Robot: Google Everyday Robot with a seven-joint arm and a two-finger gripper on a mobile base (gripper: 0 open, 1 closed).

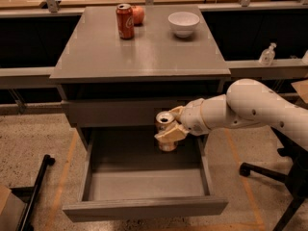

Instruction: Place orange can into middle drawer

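The orange can point(164, 120) is upright with its silver top showing, held in my gripper point(172, 127), which is shut on it. The gripper's cream fingers point(168, 134) wrap the can's middle. The can hangs over the back right part of the open middle drawer point(144, 208), a deep grey box pulled out toward the camera. My white arm point(250, 107) reaches in from the right.
The grey cabinet top point(139, 52) holds a red cola can point(125, 21), an apple point(138, 15) behind it and a white bowl point(183, 23). A closed drawer front point(110, 112) sits above the open one. A black chair base point(269, 174) stands at right, a black bar point(36, 189) at left.
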